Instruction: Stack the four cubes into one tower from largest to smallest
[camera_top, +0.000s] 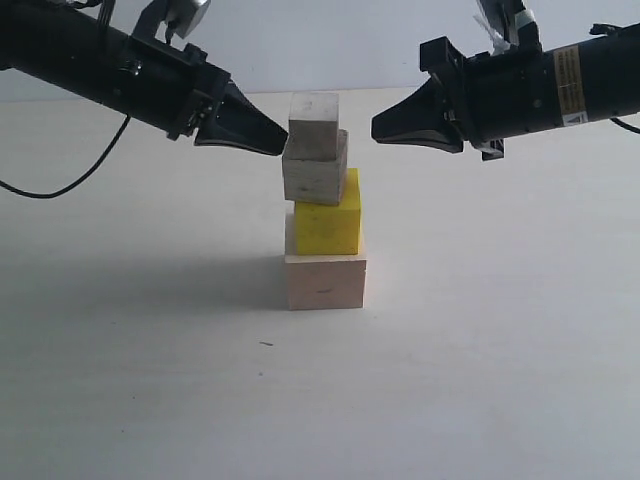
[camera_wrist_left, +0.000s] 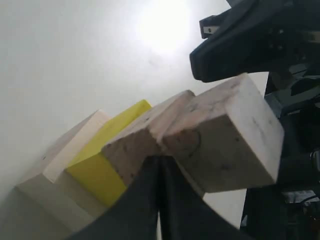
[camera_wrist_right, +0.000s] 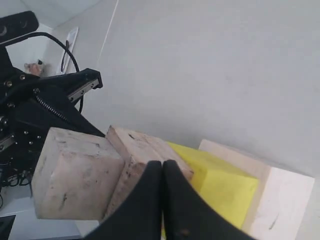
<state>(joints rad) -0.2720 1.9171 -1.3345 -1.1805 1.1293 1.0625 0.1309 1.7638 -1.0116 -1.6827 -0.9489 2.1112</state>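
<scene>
Worktop (camera_top: 150, 400) carries the tower (camera_top: 318, 190), which stands between my two sets of fingers. Its large cube (camera_top: 325, 282) sits well below them, then come the yellow cube (camera_top: 328, 222), medium cube (camera_top: 313, 178) and small cube (camera_top: 314, 115). My left fingers (camera_top: 275, 145) are pressed together just beside the medium cube's top edge. My right fingers (camera_top: 380, 128), also together, are level with the small cube and clear of it.

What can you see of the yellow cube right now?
The yellow cube is bright, matte and evenly coloured, with crisp edges and no visible marks. It stands upright, second from the bottom, resting on the largest pale wood cube. The medium pale wood cube sits on it, shifted toward the left arm's side. The left end effector and right end effector are higher up, clear of it.
</scene>
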